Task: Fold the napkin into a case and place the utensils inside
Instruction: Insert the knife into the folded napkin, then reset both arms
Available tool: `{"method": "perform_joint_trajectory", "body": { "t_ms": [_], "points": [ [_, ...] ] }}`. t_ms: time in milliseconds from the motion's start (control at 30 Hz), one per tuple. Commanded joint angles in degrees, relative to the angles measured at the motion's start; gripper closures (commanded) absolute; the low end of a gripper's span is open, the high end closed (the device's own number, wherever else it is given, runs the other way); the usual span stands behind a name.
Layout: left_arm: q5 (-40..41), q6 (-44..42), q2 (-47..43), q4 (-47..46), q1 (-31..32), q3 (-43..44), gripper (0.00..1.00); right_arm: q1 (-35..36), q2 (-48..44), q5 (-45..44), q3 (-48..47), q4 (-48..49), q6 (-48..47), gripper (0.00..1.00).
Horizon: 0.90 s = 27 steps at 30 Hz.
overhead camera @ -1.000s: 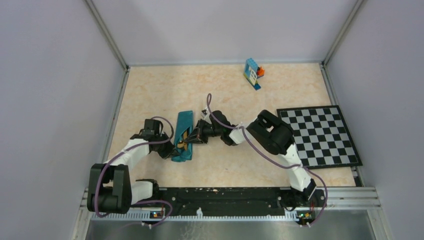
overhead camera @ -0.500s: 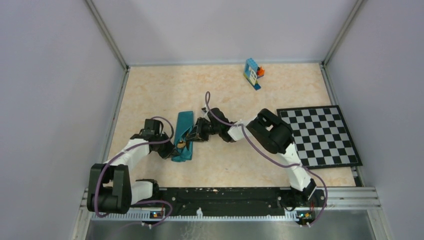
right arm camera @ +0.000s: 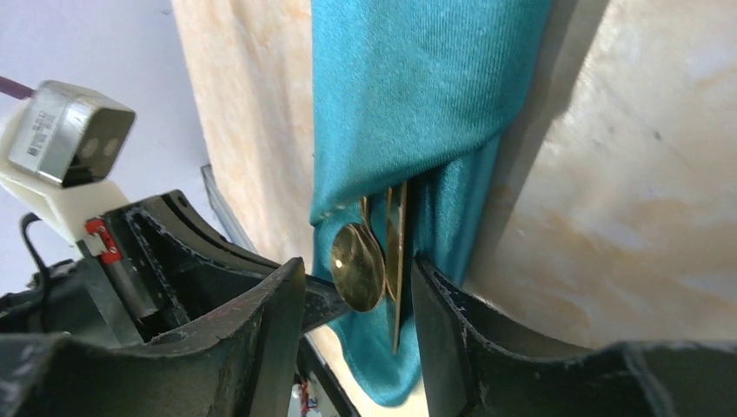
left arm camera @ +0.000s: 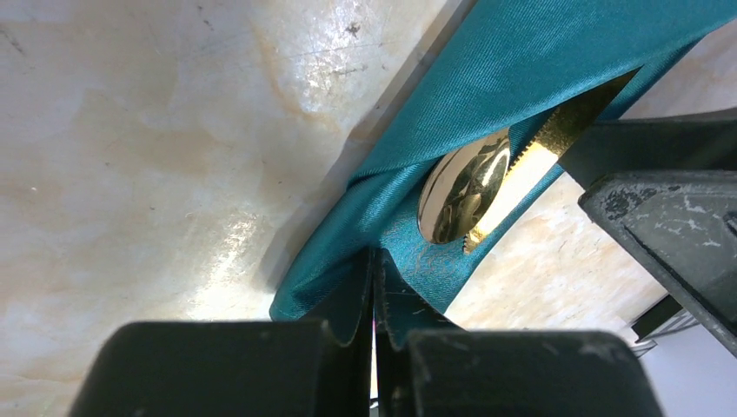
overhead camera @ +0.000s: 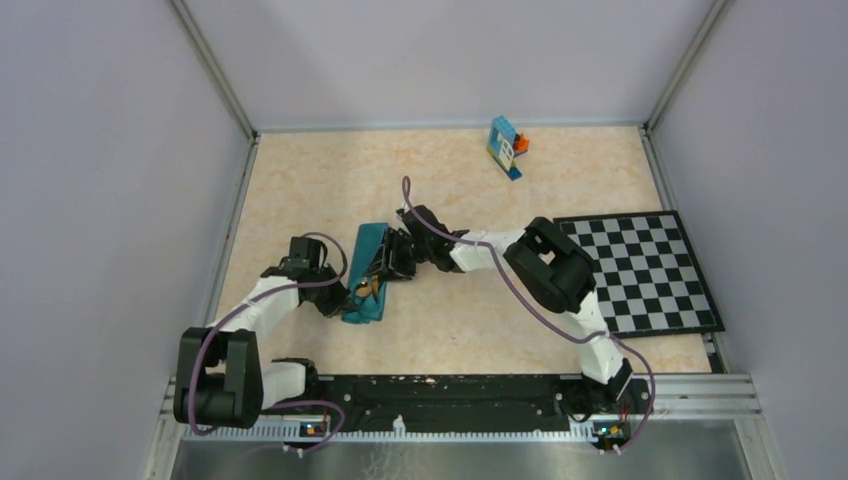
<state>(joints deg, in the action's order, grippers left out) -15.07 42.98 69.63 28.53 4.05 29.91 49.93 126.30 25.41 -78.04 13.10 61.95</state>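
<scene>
Top external view: the case (overhead camera: 371, 248) lies as a narrow teal strip on the worktop (overhead camera: 450, 180), left of its middle and nearer the left edge, running from far to near. The left gripper (overhead camera: 346, 299) meets its near end from the left; the right gripper (overhead camera: 386, 264) stands against its right side. The utensils (overhead camera: 367, 288) show as a gold glint at the strip's near part. The mat (overhead camera: 640, 270) lies by the right edge and the blocks (overhead camera: 508, 145) by the far edge, both well apart from the work. Left wrist view: the fingers (left arm camera: 261, 365) are closed tight with a fold of the case pinched between them, holding the pocket mouth. Right wrist view: the fingers (right arm camera: 269, 330) stand apart, clamping nothing. The spoon (right arm camera: 357, 265) and the knife (right arm camera: 398, 261) lie side by side between them, far ends under the cloth flap, near ends exposed. Judgement: folding is done and so is insertion; release is the step in hand. The next move calls for both grippers to let go and withdraw, leaving the utensils where they lie. Risk: the loose cloth bunches or the spoon skews out.
</scene>
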Motion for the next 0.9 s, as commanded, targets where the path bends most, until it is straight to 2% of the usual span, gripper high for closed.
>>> {"method": "perform_joint_trajectory", "body": {
  "t_ms": [0,233,367,400,500,633,700,800,867],
  "points": [
    [4.51,-0.77,-1.45,2.44,-0.01,0.99,0.99,0.5,-4.27,-5.47,-2.34,-13.68,-5.91,0.51],
    [3.92,0.52,-7.72,9.63,-0.01,5.45,0.68,0.77,-12.91,-7.78,-0.67,-22.12,-13.36,0.47],
    [1.42,-2.47,-14.68,14.04,-0.01,12.26,0.55,1.14,-25.49,-12.35,1.61,-29.0,-23.25,0.42],
    [-0.78,-3.97,-16.46,13.97,-0.01,14.12,0.48,1.13,-28.93,-14.47,2.34,-31.14,-26.28,0.4],
    [-11.53,-10.3,-24.01,6.73,0.01,19.38,0.32,1.09,-41.06,-23.1,3.52,-37.87,-35.28,0.34],
    [-21.79,-13.81,-28.87,-7.1,0.08,24.67,0.28,1.02,-57.4,-34.48,3.65,-43.46,-44.4,0.28],
    [-25.87,-14.73,-27.32,-8.58,0.21,29.49,0.27,1.06,-63.74,-38.64,2.1,-45.63,-47.14,0.24],
    [-29.05,-16.13,-25.66,-9.72,0.32,36.19,0.14,1.04,-70.96,-42.56,-1.65,-48.55,-49.5,0.21],
    [-28.49,-18.33,-25.47,-9.84,0.34,41.68,0.13,1.04,-74.72,-44.49,-4.11,-49.67,-50.26,0.21]
  ]
}}
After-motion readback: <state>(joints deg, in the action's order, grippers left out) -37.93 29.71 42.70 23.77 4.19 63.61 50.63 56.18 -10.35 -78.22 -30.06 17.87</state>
